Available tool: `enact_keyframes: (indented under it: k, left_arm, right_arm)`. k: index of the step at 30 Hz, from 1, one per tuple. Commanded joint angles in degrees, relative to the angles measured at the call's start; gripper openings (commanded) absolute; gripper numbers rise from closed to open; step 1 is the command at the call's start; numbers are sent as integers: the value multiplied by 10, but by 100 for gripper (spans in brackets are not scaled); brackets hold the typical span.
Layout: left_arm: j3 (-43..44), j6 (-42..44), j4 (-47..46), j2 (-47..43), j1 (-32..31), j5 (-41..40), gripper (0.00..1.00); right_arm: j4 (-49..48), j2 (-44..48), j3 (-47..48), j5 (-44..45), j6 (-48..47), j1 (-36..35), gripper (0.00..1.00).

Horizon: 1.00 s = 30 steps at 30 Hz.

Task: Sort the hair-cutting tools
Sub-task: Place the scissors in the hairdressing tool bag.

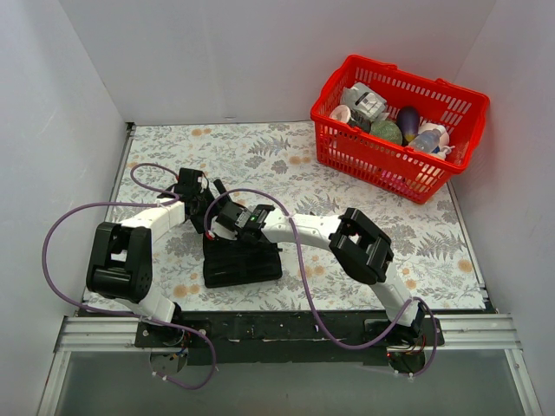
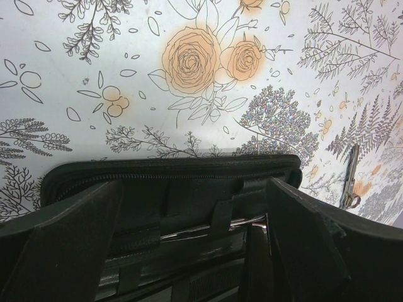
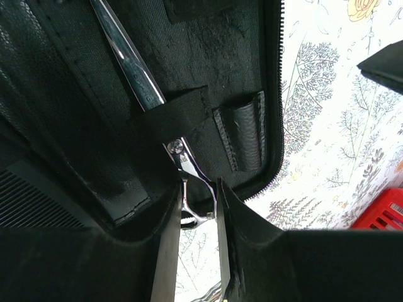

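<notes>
Between the right gripper's (image 3: 196, 189) narrowed fingers sat the handle end of a pair of silver scissors (image 3: 133, 63), grasped there while the blade lay under an elastic strap (image 3: 170, 116) inside the open black case (image 3: 239, 56). To its left, the left gripper (image 2: 192, 189) stood released, fingers spread wide astride the case's zipped edge. Farther out, a second pair of scissors (image 2: 349, 179) lay on the floral mat (image 2: 189, 94), apart from the case.

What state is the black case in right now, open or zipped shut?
Open. The black case lies spread open; the right wrist view shows its inside, with scissors tucked under an elastic strap.
</notes>
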<state>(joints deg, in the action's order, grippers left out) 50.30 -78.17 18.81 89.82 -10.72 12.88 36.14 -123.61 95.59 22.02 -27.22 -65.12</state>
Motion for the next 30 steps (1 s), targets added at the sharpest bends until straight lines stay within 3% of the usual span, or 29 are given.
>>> enact_keyframes:
  k: [1, 30]
  left_arm:
    - [-2, 7, -4, 4, -4, 6, 98]
    - [-4, 7, -6, 5, -4, 7, 98]
  right_arm:
    - [-53, -10, 30, -43, 2, -7, 1]
    - [12, -75, 155, -216, 50, -10, 1]
